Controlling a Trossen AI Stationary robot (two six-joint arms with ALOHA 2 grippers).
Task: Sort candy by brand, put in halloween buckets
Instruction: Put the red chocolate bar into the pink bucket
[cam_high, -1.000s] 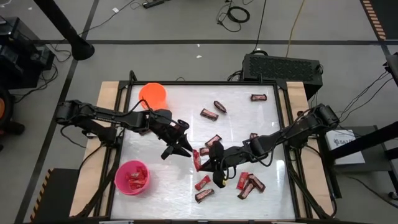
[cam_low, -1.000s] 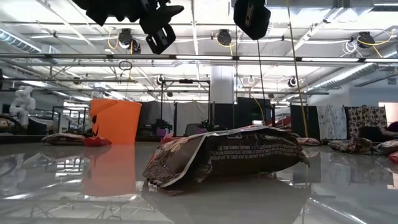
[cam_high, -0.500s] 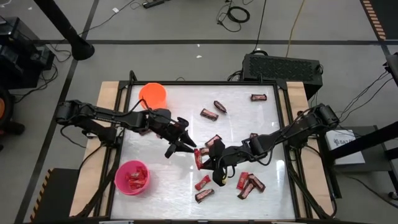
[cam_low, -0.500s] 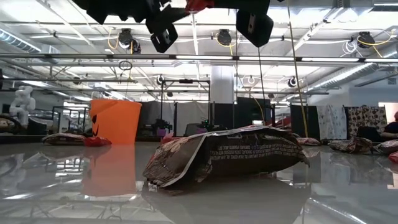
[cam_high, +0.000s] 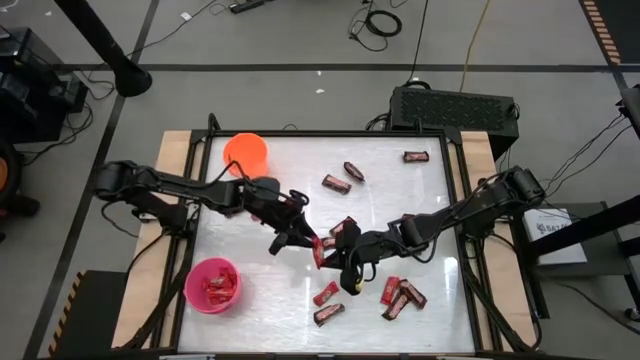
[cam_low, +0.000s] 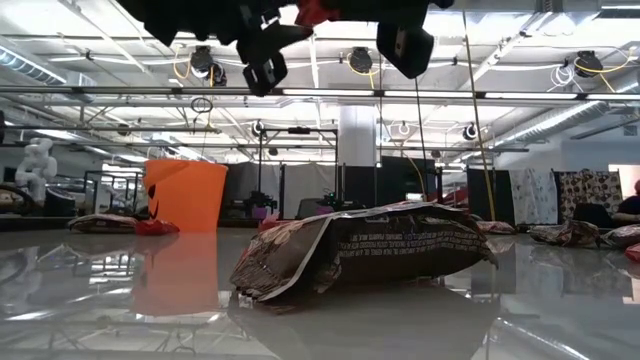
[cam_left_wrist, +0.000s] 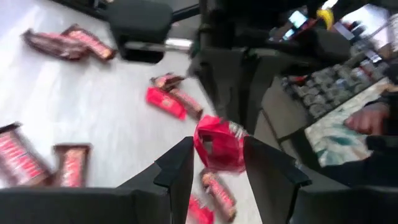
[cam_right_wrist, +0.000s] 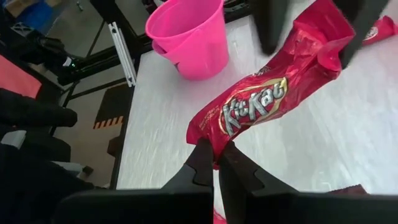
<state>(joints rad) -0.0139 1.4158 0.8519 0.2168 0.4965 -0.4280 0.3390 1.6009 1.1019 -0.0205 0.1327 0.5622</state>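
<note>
The desk (cam_high: 430, 200) carries scattered bars. The pink bucket (cam_right_wrist: 186, 34) waits beyond the right end effector (cam_right_wrist: 216, 163), which pinches a red Kit Kat (cam_right_wrist: 267, 106) aloft; the left end effector (cam_left_wrist: 214, 163), fingers spread, straddles its far end, seemingly for a handover.

The white table (cam_high: 385, 150) stands on a grey concrete floor (cam_high: 300, 40) crossed by dark lines and trailing cables (cam_high: 380, 20), with a black box (cam_high: 455, 105) just behind it. Across the table lies a large hall with ceiling beams (cam_low: 330, 92), hanging round lamps (cam_low: 360, 60) and a white column (cam_low: 357, 155).
</note>
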